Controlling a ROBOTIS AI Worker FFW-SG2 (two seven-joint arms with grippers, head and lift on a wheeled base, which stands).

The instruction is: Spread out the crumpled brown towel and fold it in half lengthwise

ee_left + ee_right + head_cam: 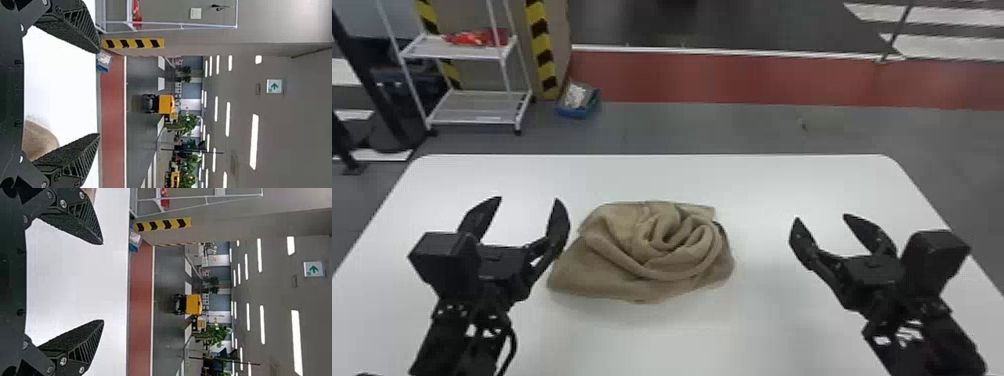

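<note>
Got a crumpled brown towel [642, 260] bunched up in a swirly heap around the middle of the white tabletop [682, 180]. Got the left tool [528, 199] spread wide near the towel's left side. Seeing the right tool [822, 217] spread too, well apart from the heap, off to the right.

Towel [632, 250]: cloth, matt, fine and even in face, soft thick folds. Surface [657, 180]: smooth, pale, faint sheen. Left end effector [528, 199] and right end effector [822, 218]: black, mostly matt, plastic-looking housings; finger pads [64, 224] rough, grainy, ribbed along flanks. Screws [63, 203]: bare metal, shiny. Rack [457, 50]: white, painted-metal look, smooth. Bin [577, 113]: blue, plastic-looking. Floor [682, 130]: smooth, low sheen.
</note>
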